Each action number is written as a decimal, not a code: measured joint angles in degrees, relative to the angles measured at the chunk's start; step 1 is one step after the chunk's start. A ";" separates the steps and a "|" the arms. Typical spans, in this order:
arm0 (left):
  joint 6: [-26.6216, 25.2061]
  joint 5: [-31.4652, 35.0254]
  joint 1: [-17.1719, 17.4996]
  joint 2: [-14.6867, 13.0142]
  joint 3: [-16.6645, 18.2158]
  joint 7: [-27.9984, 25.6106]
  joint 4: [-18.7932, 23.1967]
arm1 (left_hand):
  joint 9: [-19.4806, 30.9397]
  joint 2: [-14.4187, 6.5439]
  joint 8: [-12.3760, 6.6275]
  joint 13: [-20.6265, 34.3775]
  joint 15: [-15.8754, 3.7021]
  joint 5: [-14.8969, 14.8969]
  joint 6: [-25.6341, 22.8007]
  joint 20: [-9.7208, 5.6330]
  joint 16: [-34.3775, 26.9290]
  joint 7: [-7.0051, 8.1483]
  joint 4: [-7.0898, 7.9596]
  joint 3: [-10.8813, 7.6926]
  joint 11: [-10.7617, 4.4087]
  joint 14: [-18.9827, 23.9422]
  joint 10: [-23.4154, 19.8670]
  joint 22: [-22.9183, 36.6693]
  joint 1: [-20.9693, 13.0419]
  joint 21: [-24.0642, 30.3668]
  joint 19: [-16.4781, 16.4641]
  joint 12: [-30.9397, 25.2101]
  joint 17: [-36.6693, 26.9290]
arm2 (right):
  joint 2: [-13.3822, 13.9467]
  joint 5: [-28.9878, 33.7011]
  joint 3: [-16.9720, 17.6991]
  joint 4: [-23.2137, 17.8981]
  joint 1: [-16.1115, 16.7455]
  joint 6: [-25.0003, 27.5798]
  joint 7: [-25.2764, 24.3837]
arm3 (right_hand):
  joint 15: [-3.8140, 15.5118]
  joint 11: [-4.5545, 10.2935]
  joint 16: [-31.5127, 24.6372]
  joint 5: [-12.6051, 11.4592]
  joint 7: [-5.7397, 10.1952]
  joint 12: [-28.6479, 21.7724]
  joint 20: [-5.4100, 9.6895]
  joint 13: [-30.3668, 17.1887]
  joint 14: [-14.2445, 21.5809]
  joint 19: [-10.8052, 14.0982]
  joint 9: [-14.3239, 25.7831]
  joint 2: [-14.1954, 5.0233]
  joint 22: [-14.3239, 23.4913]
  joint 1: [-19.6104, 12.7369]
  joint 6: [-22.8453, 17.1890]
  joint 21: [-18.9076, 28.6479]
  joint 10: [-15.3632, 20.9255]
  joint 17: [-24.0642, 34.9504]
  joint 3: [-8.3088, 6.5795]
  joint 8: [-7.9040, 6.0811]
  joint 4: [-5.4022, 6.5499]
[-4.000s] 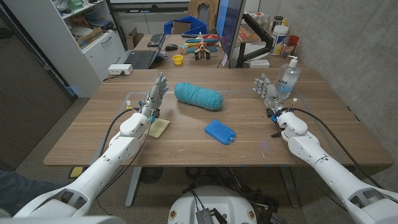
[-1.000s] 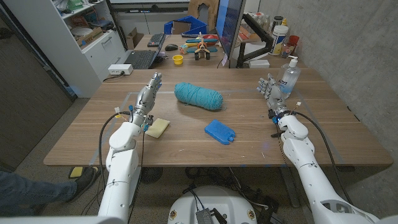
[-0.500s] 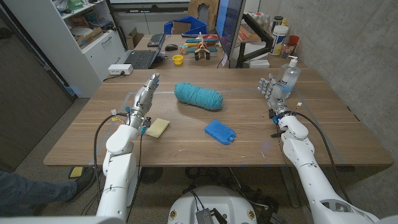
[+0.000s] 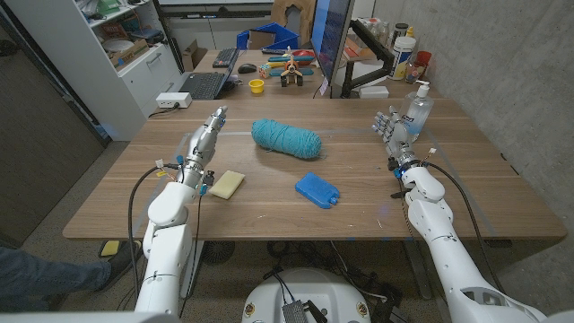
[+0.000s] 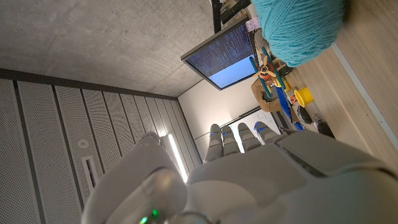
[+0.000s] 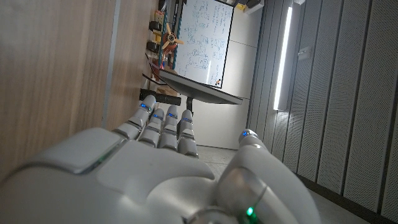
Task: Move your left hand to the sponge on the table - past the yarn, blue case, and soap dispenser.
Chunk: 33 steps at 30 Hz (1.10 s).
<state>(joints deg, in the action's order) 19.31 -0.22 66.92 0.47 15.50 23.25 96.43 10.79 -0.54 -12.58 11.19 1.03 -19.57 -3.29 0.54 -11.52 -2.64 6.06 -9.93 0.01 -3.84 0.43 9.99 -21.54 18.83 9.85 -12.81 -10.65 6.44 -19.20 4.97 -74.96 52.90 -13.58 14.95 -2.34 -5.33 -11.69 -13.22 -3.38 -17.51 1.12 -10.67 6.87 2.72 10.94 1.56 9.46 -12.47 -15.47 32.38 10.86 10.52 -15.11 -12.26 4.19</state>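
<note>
A pale yellow sponge [image 4: 226, 184] lies on the wooden table [image 4: 269, 206] near its left side. My left hand [image 4: 204, 144] stands just behind and to the left of it, fingers straight and reaching toward the far edge, holding nothing. A teal yarn ball [image 4: 286, 138] lies at the middle, also in the left wrist view [image 5: 298, 28]. The blue case [image 4: 317, 189] rests in front of the yarn. A clear soap dispenser [image 4: 417, 110] stands at the far right, with my right hand [image 4: 391, 131] open just beside it. My own left hand [image 5: 249, 174] and right hand [image 6: 155, 168] show extended fingers.
A monitor [image 4: 329, 40] stands at the table's far edge. Behind it is a desk with a laptop [image 4: 204, 82], a yellow cup [image 4: 256, 86] and small toys. White shelving [image 4: 126, 45] stands at the far left. A person's shoe [image 4: 121, 260] is on the floor, lower left.
My left arm has swung outward to the left and the hand has drawn slightly left of the sponge. The right hand and the objects have stayed put.
</note>
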 measured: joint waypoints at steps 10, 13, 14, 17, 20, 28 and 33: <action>0.90 1.91 0.92 -0.72 0.05 -0.51 1.05 | 0.00 0.00 0.00 0.00 -0.07 -0.39 -0.30 0.31 0.00 0.31 -0.30 -0.17 0.00 0.50 0.00 0.00 -0.45 -0.44 -0.31 0.00 0.00 | -0.03 -0.19 0.37 -0.14 0.04 0.26 -0.26 | 0.00 0.07 0.00 0.00 0.00 0.22 0.00 0.00 0.00 0.00 0.00 0.00 0.29 0.00 0.00 -0.44 0.33 0.00 0.00 0.00 0.00; 1.17 2.90 1.31 -0.92 0.06 -0.91 1.52 | 0.00 -0.08 0.00 0.00 -0.21 -0.39 -0.30 0.31 0.00 0.31 -0.30 -0.17 0.00 0.63 0.01 0.00 -0.98 -0.44 -0.31 0.00 0.00 | -0.03 -0.19 0.48 -0.14 0.04 0.30 -0.40 | -0.21 -0.10 0.00 0.00 0.00 0.22 0.00 0.00 0.21 0.00 0.00 0.00 0.29 0.00 0.00 -0.44 0.52 0.00 0.16 0.00 -0.16; 1.20 2.97 1.42 -0.98 0.06 -0.95 1.65 | 0.00 -0.08 0.00 0.00 -0.21 -0.39 -0.30 0.31 0.00 0.31 -0.30 -0.17 0.00 0.63 0.01 0.00 -0.98 -0.44 -0.31 0.00 -0.01 | -0.02 -0.19 0.51 -0.14 0.04 0.30 -0.43 | -0.21 -0.10 0.00 0.00 0.00 0.22 0.00 0.00 0.21 0.00 0.01 0.00 0.29 0.00 0.00 -0.69 0.51 0.00 0.16 0.00 -0.15; 1.57 4.06 1.89 -1.16 0.08 -1.52 2.27 | 0.00 -0.08 0.00 0.00 -0.21 -0.39 -0.67 0.31 0.00 0.03 -0.30 -0.17 0.00 0.63 0.01 0.00 -0.98 -0.44 -0.31 0.00 -0.01 | 0.02 -0.19 0.64 -0.08 0.03 0.33 -0.55 | -0.16 -0.10 0.00 0.00 0.00 0.22 0.00 0.00 0.26 0.00 0.01 0.00 0.29 0.00 0.00 -0.82 0.51 0.00 0.16 0.00 -0.15; 1.90 5.64 2.54 -1.45 0.14 -2.28 3.14 | 0.00 -0.30 -0.44 0.01 -0.21 -0.39 -0.93 0.31 0.01 0.29 -0.53 -0.41 -0.21 0.63 -0.21 0.00 -1.21 -0.80 -0.31 0.00 -0.01 | 0.04 -0.19 0.80 0.09 0.00 0.34 -0.60 | 0.00 -0.10 0.00 0.00 0.00 0.22 0.00 0.00 0.41 0.00 0.01 0.00 0.29 0.00 0.00 -0.91 0.51 0.00 0.16 0.00 -0.15; 2.20 9.06 3.99 -2.00 0.33 -3.97 5.22 | 0.00 -0.22 -0.44 0.01 -0.33 -0.39 -1.54 0.82 0.01 0.30 -0.94 -0.34 -0.21 1.11 -0.61 0.00 -1.73 -1.04 -0.39 0.00 -0.01 | 0.04 -0.20 1.06 0.67 -0.20 0.34 -0.58 | 0.00 -0.10 0.00 0.00 0.00 0.26 0.02 0.00 0.41 0.01 0.01 -0.10 0.28 0.10 0.01 -1.05 0.51 0.00 0.16 0.00 -0.15; 2.48 11.41 4.80 -2.41 0.41 -5.11 6.33 | 0.00 -0.53 -0.44 0.01 -0.33 -0.39 -1.74 1.05 0.01 0.50 -1.02 -0.41 -0.21 1.11 -0.61 0.00 -2.04 -1.04 -0.63 0.00 -0.01 | 0.10 -0.19 1.21 1.06 -0.31 0.23 -0.53 | 0.00 -0.10 0.00 0.00 0.00 0.57 0.42 -0.01 0.41 0.41 0.01 -0.29 0.28 0.29 0.01 -1.05 0.51 0.00 0.15 0.00 -0.15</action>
<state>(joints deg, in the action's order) 21.79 11.20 71.72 -1.94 15.90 18.13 102.77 10.79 -1.07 -13.02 11.20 0.70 -19.96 -5.03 1.59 -11.51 -2.14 5.04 -10.34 -0.20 -2.72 -0.18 9.99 -23.57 17.78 9.23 -12.81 -10.66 6.54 -19.39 6.17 -73.90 52.59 -13.35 14.41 -2.35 -5.43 -11.69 -13.22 -3.38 -16.95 1.54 -10.68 7.28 3.13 10.95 1.26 9.75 -12.18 -15.46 31.32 11.37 10.52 -14.95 -12.25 4.04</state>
